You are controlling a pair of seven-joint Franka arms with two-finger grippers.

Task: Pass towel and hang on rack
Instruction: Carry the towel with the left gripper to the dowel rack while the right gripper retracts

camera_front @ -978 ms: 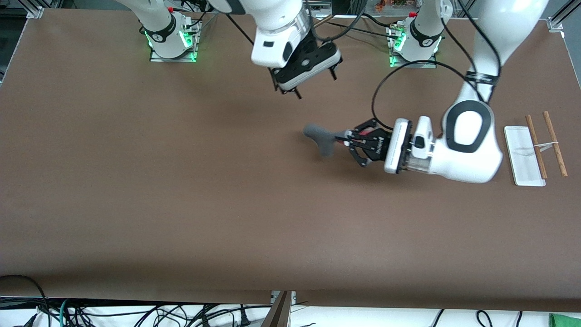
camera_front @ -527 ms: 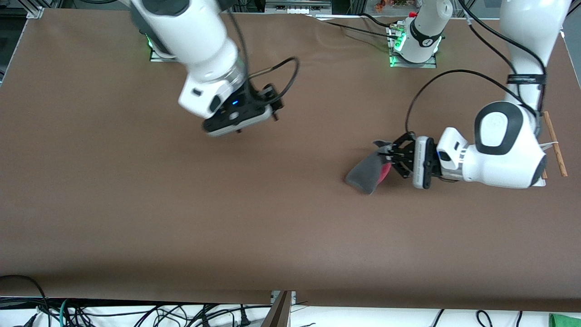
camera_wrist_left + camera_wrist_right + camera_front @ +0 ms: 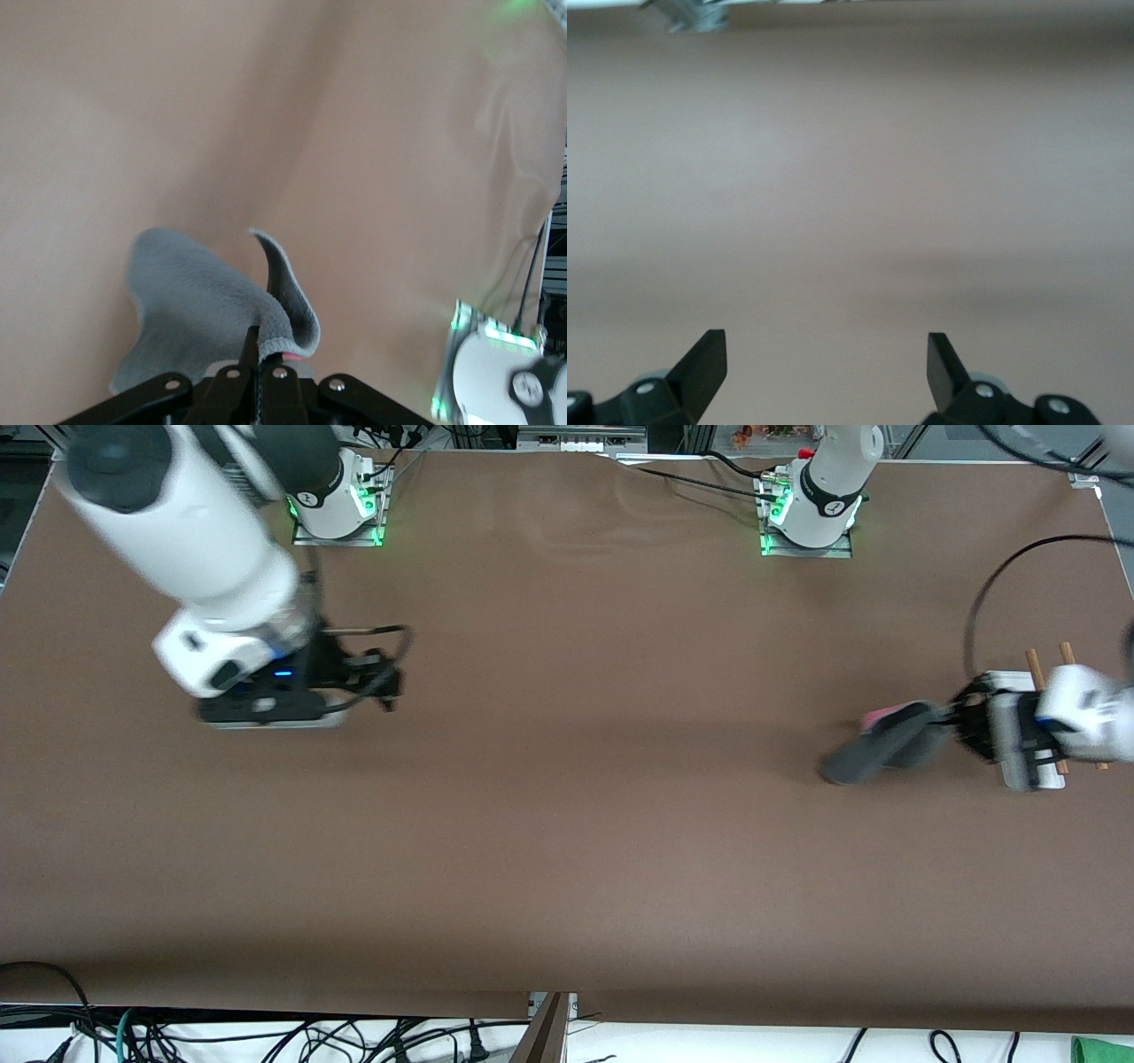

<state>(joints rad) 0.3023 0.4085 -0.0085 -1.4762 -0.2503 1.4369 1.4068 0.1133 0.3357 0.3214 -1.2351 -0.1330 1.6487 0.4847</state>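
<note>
The dark grey towel (image 3: 873, 753) hangs from my left gripper (image 3: 952, 717), which is shut on its stitched edge. A pink patch shows at the gripped fold. In the left wrist view the towel (image 3: 190, 301) droops from the shut gripper (image 3: 263, 341). The left gripper is over the table right beside the rack (image 3: 1033, 664), at the left arm's end. The rack's white base and two brown rods are partly hidden by the left hand. My right gripper (image 3: 385, 682) is open and empty, high over bare table near the right arm's end; the right wrist view shows it (image 3: 826, 341) spread wide.
The brown table cover (image 3: 567, 824) is bare across the middle. Both arm bases (image 3: 806, 514) stand with green lights along the edge farthest from the front camera. Cables lie past the table's near edge.
My left gripper has carried the towel from the table's middle toward the rack. My right arm has swung away toward its own end of the table and stayed at about the same height.
</note>
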